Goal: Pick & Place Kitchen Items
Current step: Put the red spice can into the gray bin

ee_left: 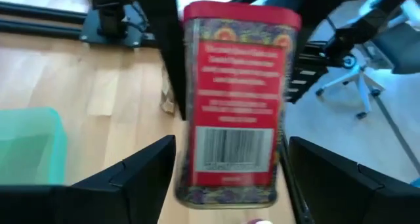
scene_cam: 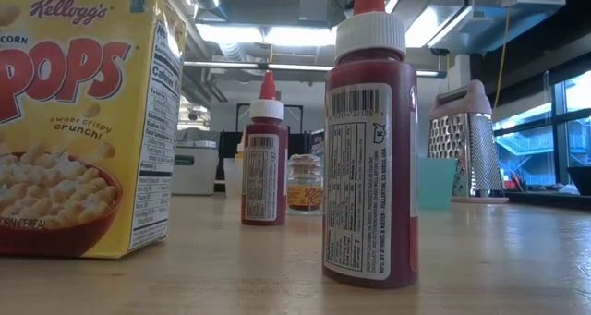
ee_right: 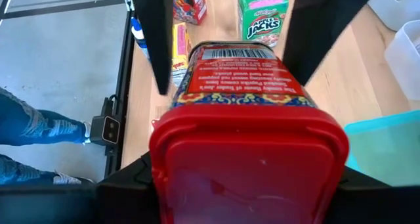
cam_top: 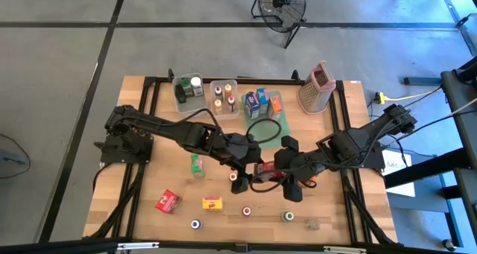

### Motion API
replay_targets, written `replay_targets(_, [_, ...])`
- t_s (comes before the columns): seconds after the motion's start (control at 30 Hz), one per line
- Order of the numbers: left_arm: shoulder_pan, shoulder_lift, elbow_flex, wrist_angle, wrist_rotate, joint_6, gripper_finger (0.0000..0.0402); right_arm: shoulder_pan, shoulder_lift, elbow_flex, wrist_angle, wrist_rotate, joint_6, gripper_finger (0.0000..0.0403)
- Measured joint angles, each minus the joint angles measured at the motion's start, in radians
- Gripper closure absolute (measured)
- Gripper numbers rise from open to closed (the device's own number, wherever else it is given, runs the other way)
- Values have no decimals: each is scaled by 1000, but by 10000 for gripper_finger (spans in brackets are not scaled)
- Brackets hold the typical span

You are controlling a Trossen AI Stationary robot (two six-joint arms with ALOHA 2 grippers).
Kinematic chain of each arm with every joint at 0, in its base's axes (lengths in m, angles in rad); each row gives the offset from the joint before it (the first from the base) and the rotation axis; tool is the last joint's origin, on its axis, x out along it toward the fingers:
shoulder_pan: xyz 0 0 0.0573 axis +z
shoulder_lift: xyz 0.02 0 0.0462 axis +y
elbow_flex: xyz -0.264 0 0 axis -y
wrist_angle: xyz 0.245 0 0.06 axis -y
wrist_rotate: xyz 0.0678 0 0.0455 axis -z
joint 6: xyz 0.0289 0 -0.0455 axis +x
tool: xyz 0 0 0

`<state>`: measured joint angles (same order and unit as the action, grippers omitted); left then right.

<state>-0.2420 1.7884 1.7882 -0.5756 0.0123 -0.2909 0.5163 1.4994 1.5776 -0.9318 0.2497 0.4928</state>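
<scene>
Red tin [ee_right: 246, 112] pinched in right claw [ee_right: 246, 184] mid-counter [cam_top: 149, 135]; left claw [ee_left: 230, 178] spread either side of tin's far end, not gripping.

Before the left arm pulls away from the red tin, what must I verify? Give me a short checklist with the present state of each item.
1. Right gripper shut on red tin: ok.
2. Left gripper fingers clear of the tin's sides: ok, gaps show on both.
3. Tin lifted off the table: ok.
4. Arms not tangled at table centre: cannot tell, they overlap in the high view.
5. Green Apple Jacks carton upright, out of the way: ok.
</scene>
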Motion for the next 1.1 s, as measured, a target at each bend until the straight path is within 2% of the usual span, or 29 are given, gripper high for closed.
replay_targets(0.23, [3,0,0,26,6,40,111,0,0,0,1,0,-4,196])
replay_targets(1.1, [3,0,0,12,5,42,118,0,-1,0,26,0,-8,196])
